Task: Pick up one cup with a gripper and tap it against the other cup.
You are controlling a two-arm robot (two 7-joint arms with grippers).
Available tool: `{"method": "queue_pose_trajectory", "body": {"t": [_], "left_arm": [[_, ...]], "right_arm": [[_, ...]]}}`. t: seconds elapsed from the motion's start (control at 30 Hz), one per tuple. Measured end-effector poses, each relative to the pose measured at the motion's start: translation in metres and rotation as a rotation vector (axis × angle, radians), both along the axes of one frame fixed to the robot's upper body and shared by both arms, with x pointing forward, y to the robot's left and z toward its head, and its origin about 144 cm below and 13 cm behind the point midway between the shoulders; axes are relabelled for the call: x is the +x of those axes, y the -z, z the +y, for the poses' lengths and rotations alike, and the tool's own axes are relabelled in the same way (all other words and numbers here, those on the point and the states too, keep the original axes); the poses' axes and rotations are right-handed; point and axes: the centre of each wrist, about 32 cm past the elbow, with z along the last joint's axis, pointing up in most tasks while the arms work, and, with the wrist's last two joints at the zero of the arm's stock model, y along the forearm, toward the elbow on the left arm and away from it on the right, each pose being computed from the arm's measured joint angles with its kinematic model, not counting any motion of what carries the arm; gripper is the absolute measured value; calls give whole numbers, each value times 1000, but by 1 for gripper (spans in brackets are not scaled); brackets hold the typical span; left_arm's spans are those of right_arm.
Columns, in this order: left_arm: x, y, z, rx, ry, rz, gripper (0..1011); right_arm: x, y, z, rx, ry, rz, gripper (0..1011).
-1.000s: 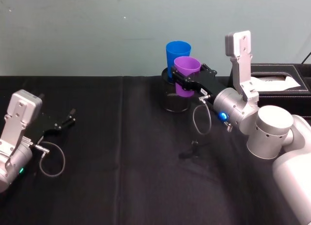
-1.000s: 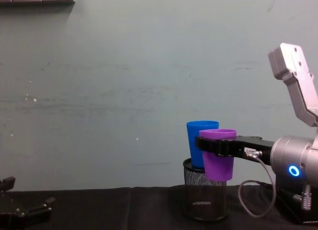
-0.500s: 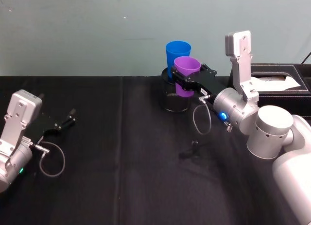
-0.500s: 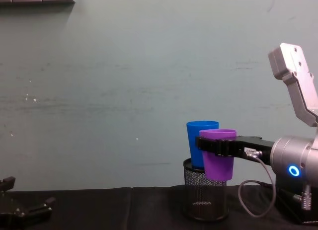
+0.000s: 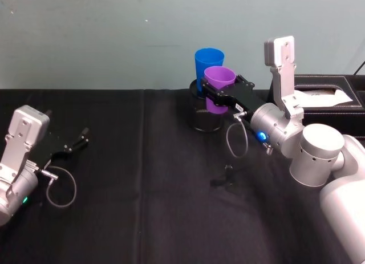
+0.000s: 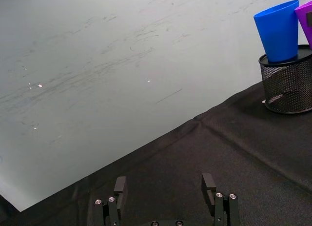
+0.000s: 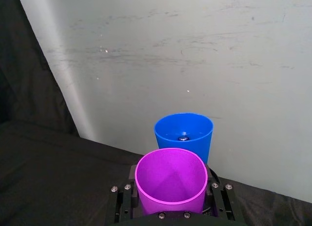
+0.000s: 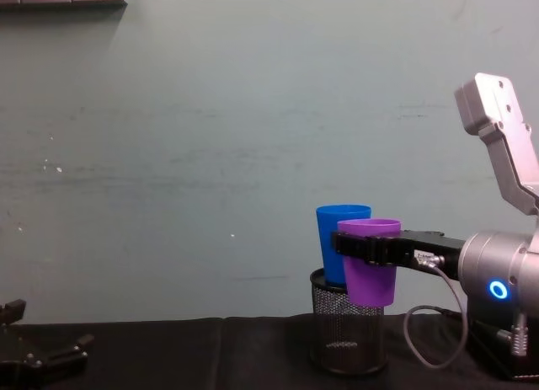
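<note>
While our right gripper (image 5: 217, 96) is clamped on the purple cup (image 5: 219, 87), we hold that cup upright in the air near the far edge of the black table (image 5: 171, 207), a little right of its middle. Our black jaws close on the cup from both sides just below its rim, as the right wrist view shows, where the purple cup (image 7: 171, 181) sits between the two fingers with its open mouth up. The blue cup (image 5: 208, 63) stands upright on the upturned black wire-mesh pen holder (image 5: 204, 118), which rests on the table close to its far edge. From the chest view, the purple cup (image 8: 370, 268) overlaps the right side of the blue cup (image 8: 338, 238) and hangs with its base below the top of the pen holder (image 8: 347, 339), in front of it; we cannot tell whether the two cups are touching or just beside each other. In the right wrist view the blue cup (image 7: 184, 133) rises right behind the purple one, taller by its upper part. Our left gripper (image 5: 73, 144) is parked low over the table near its left edge, well apart from the cups, and the left wrist view shows its fingers (image 6: 208, 183) spread wide with nothing between them.
</note>
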Motion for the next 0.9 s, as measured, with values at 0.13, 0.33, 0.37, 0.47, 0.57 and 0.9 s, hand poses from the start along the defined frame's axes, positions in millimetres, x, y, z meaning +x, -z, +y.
{"method": "queue_pose_trajectory", "body": {"t": [0.13,0.33,0.37,0.47,0.57,0.9], "left_arm": [[0,0,0,0,0,0,1000],[0,0,0,0,0,0,1000],[0,0,0,0,0,0,1000],[0,0,0,0,0,0,1000],[0,0,0,0,0,0,1000],[0,0,0,0,0,0,1000]], "right_arm": [[-2,0,0,-2,-2,-2,729],[-18,4,-2,-14,-20,4,729],[-20,5,-2,-14,-22,5,729],[-33,11,-3,-11,-30,14,729],[-50,22,-3,7,-34,28,729],[-82,60,-1,4,-48,-1,729]]}}
